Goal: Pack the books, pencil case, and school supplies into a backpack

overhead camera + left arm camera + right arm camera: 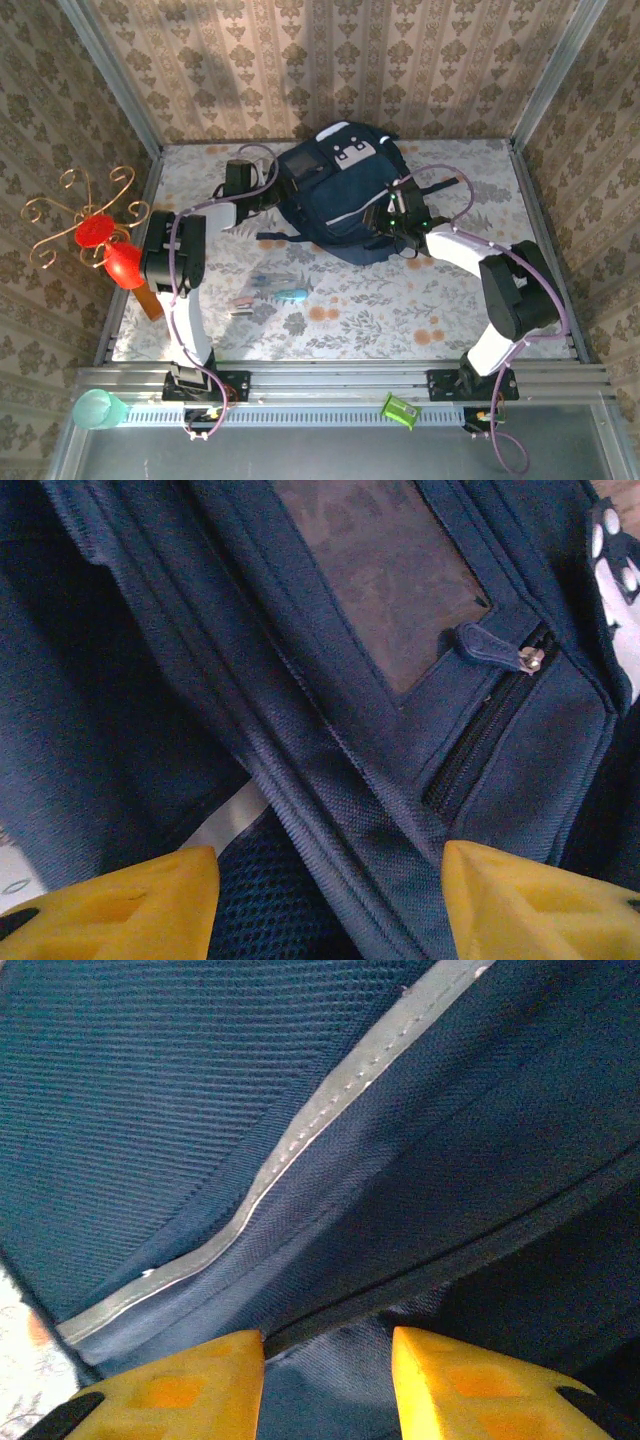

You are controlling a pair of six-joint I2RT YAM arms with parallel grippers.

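The dark navy backpack lies at the back middle of the table, front pocket up. My left gripper is at its left edge. In the left wrist view the yellow fingers stand wide apart, open, with a ridge of backpack seam running between them and a zip pull beyond. My right gripper is against the bag's right lower side; its fingers stand open with a narrower gap and a fold of backpack fabric between them. School supplies lie loose on the table: a teal-handled tool and small sticks. The books and the pencil case are hidden.
An orange-brown slab leans at the table's left edge beside a wire stand with red pieces. A teal cup and a green item sit on the front rail. Backpack straps trail onto the flowered tabletop.
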